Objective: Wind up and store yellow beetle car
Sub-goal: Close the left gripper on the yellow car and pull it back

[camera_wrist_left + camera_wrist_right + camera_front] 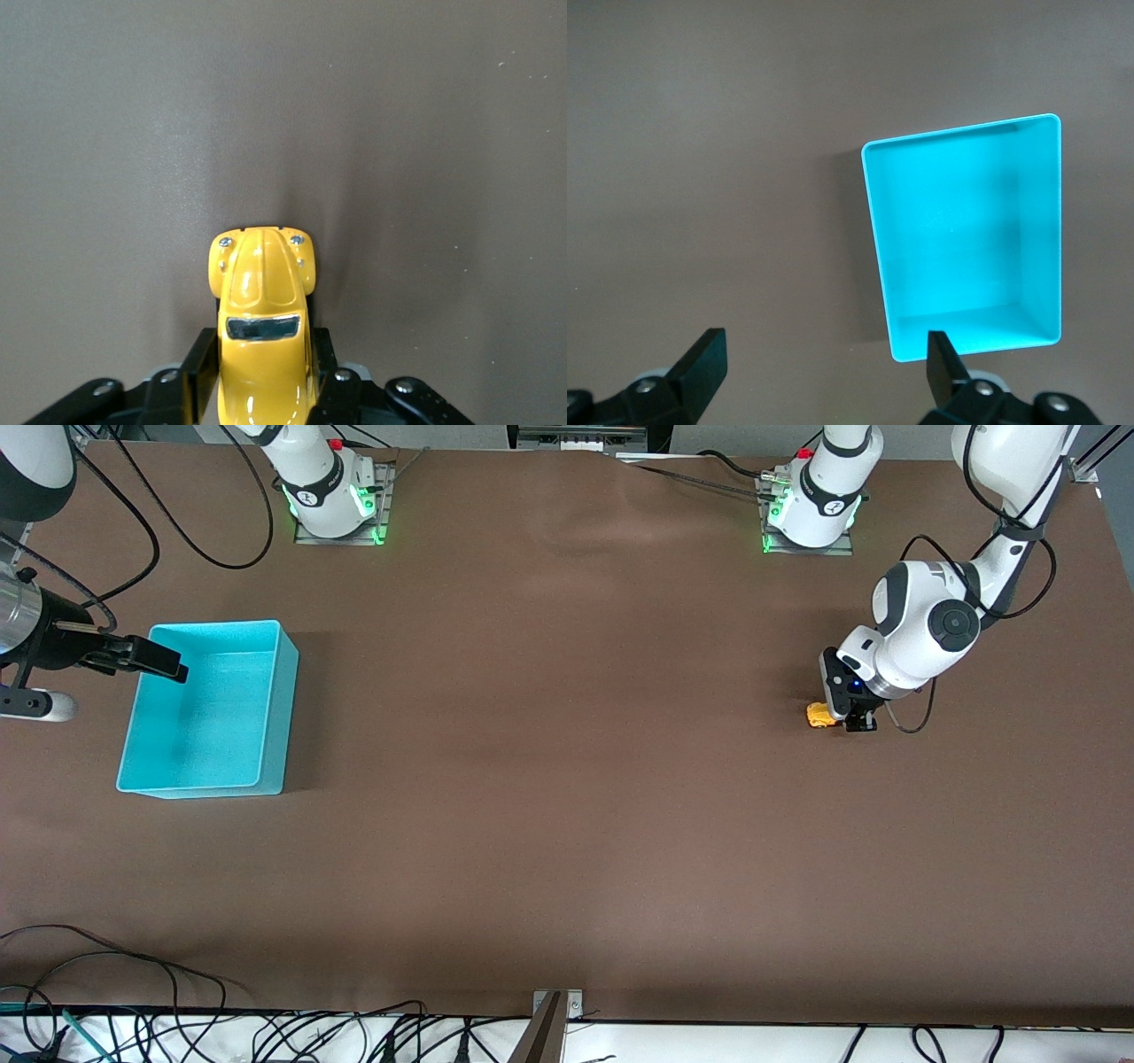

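Observation:
The yellow beetle car point(820, 715) point(262, 328) sits on the brown table toward the left arm's end. My left gripper point(849, 719) point(264, 372) is down at the table and shut on the car's body, one black finger pressed against each side; the car's nose sticks out past the fingers. The turquoise bin point(209, 708) point(970, 239) stands empty toward the right arm's end. My right gripper point(168, 666) point(824, 359) hovers open over the bin's outer rim, nothing between its fingers.
The brown table point(567, 797) spreads wide between the car and the bin. Loose cables point(266, 1036) lie along the table's edge nearest the front camera. A metal bracket point(554, 1019) stands at that edge's middle.

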